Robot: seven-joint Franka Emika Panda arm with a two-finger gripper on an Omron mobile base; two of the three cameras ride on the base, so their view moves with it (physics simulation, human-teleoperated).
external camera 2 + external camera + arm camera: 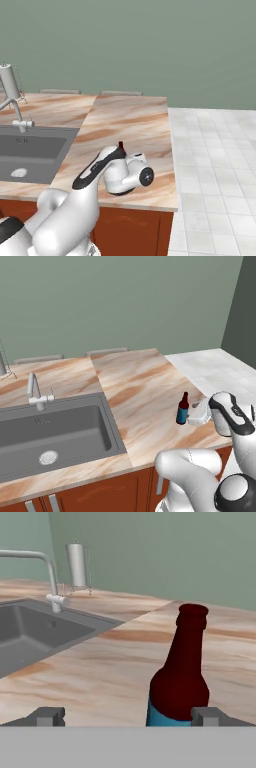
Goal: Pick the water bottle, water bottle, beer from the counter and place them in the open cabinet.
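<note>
Fingers of the gripper stand wide apart with nothing clamped between them; in the hand view the two dark tips rise at the bottom, one far left and one just in front of the beer bottle at its right side. That bottle stands upright on the counter, red-brown neck and cap above a teal-blue label, nearer the right tip than the left. In the left base view the beer sits near the counter's front right part, just beside the white hand, and well apart from the sink. In the right base view its cap peeks above the arm. Beyond the basin a grey faucet rises, with a paper towel holder near the wall
</note>
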